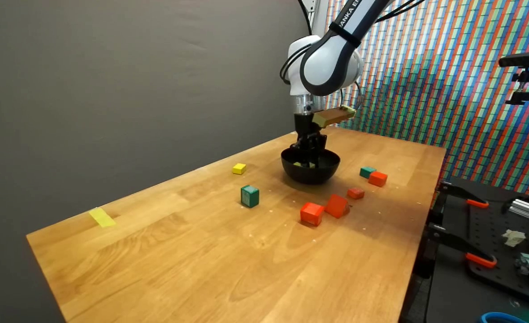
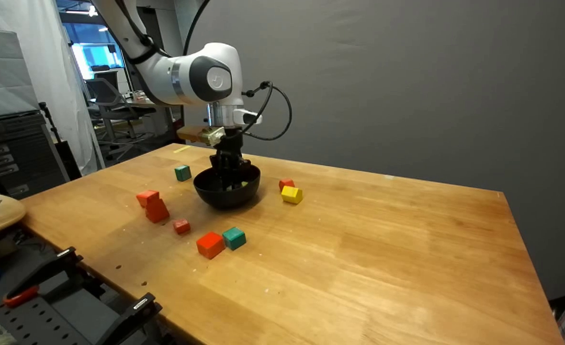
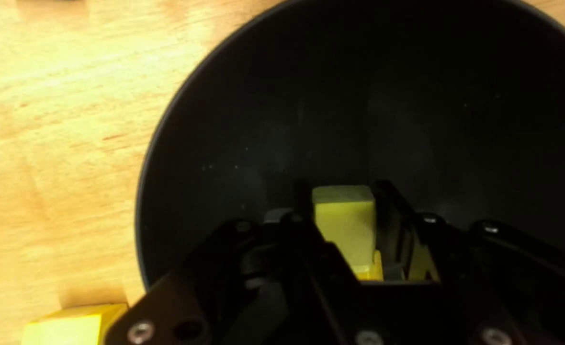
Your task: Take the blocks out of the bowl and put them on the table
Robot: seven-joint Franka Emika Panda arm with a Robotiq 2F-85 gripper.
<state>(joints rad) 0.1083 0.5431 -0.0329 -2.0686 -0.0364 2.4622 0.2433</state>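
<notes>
Wrist view showed the gripper (image 3: 344, 194) down inside the black bowl (image 3: 244, 120), its jaws clamped on a pale yellow block (image 3: 344, 227), 1 against either side. Farther right in the bowl, partly covered by the gripper, was another yellow shape (image 3: 421, 266); whether it was a separate block I could not tell. At lower left there, a yellow block (image 3: 67, 330) lay on the light-brown table (image 3: 62, 191) just outside the rim.

In both exterior views the bowl stood upright on the wood, with the arm (image 1: 325, 67) above it. In an exterior view there lay around it a small yellow block (image 1: 239, 168), a dark green block (image 1: 249, 197), a bright red block (image 1: 312, 214) just beside a tilted red block (image 1: 337, 206), a smaller red block (image 1: 355, 193) near those 2, and, to the bowl's right, a teal block (image 1: 366, 172) next to an orange-red block (image 1: 378, 179). A flat yellow strip (image 1: 102, 217) lay toward the table's left end, and a grey wall (image 1: 134, 89) stood behind.

In an exterior view a squat yellow block (image 2: 292, 194) lay near the bowl, at its right, with a reddish block (image 2: 286, 183) close behind it. Whether the yellow block at the wrist view's edge was this 1, I could not tell.
</notes>
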